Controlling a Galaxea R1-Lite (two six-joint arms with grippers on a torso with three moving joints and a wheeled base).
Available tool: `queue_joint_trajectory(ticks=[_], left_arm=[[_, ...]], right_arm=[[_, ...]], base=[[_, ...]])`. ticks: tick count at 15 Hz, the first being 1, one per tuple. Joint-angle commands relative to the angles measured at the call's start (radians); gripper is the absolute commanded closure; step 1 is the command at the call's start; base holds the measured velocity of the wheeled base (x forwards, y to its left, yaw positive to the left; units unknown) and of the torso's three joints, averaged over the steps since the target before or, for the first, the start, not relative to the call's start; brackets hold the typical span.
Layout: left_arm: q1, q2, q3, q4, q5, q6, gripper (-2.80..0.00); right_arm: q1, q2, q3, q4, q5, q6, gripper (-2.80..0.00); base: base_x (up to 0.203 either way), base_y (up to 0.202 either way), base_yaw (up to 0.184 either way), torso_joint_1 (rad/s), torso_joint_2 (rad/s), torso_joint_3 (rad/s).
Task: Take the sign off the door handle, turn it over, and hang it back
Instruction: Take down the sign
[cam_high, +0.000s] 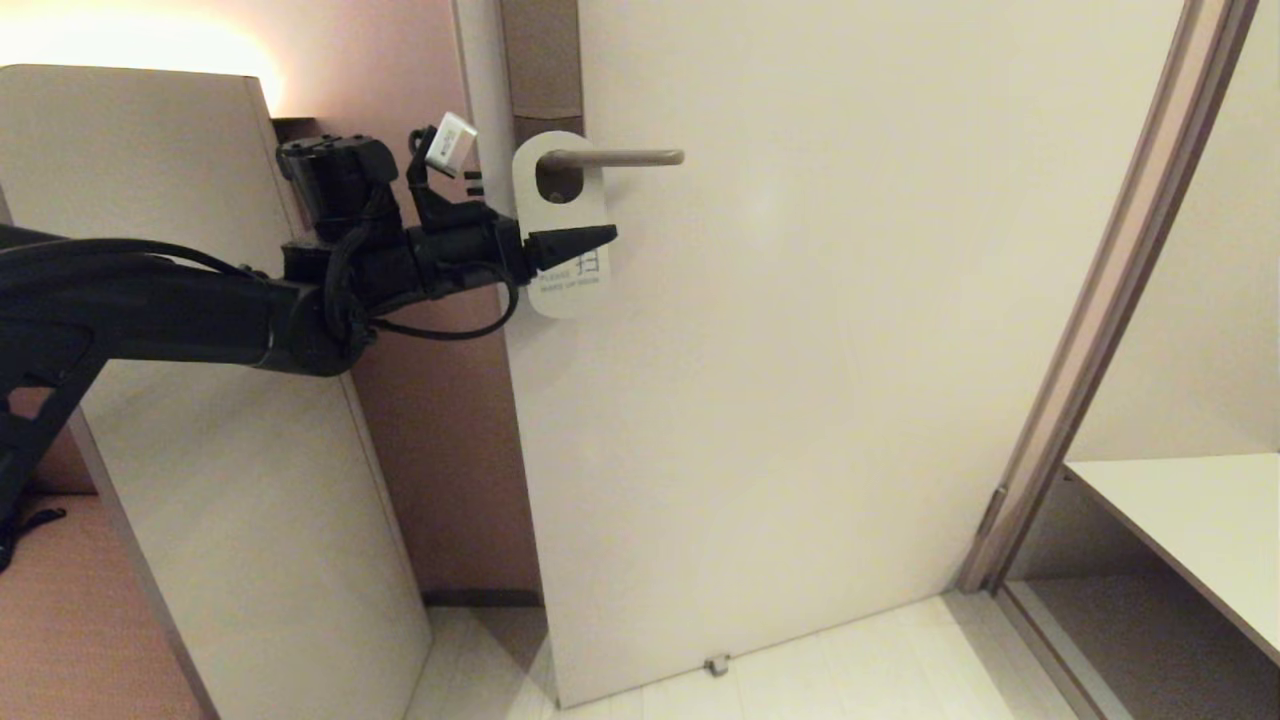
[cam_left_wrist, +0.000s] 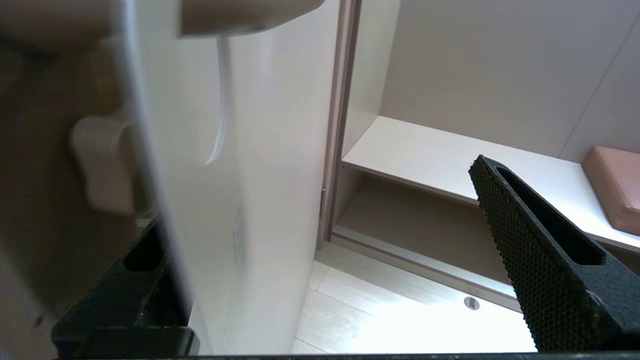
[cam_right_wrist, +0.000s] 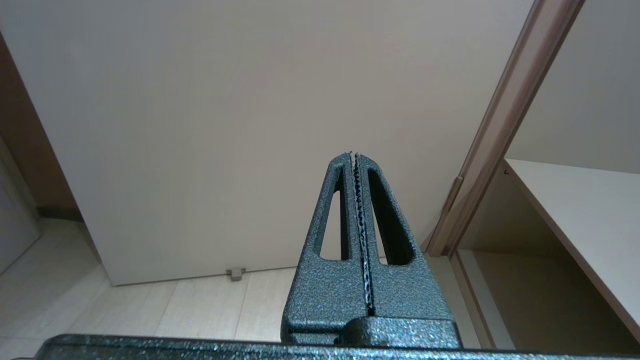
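Head view, left to right. A pale upright panel (cam_high: 200, 400) stands at the far left, and the left arm reaches across it from the left edge toward the door (cam_high: 800, 350). The left gripper (cam_high: 585, 238) is level with the lower half of the sign (cam_high: 563, 225), its jaws spread wide; one dark finger (cam_high: 570, 243) lies in front of the sign's face, and the left wrist view shows the sign's thin edge (cam_left_wrist: 150, 150) running between the two fingers, one on each side (no pinch is made; whether either pad touches the card cannot be told). The sign hangs by its oval hole on the door handle (cam_high: 625, 157), white side with dark lettering facing outward, close to the door's left edge. The handle is a slim horizontal lever pointing right. Further right come the door frame (cam_high: 1110, 300) and a light shelf (cam_high: 1190, 530). The right gripper (cam_right_wrist: 357, 210) is seen only in its own wrist view, fingers pressed together with nothing between them, pointing toward the door's lower part and the floor (cam_right_wrist: 200, 310).
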Motion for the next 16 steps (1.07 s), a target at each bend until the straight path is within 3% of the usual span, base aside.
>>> queue_joint_trajectory(ticks=[1,7,8,16], left_arm=[[-0.001,-0.01,0.002,-0.004,-0.005,-0.001,-2.8],[-0.001,-0.009,0.0,-0.005,-0.005,0.004,-2.8],[-0.002,-0.007,0.0,-0.013,-0.005,0.004,0.0],[-0.005,-0.01,0.002,-0.031,0.002,0.002,0.0]], right_arm=[[0.0,0.001,0.0,0.0,0.001,-0.001,0.0],[0.0,0.001,0.0,0.0,0.001,-0.001,0.0],[0.0,0.001,0.0,0.0,0.001,-0.001,0.0],[0.0,0.001,0.0,0.0,0.001,-0.001,0.0]], base=[[0.0,0.0,0.0,0.0,0.0,0.0],[0.0,0.0,0.0,0.0,0.0,0.0],[0.0,0.0,0.0,0.0,0.0,0.0],[0.0,0.0,0.0,0.0,0.0,0.0]])
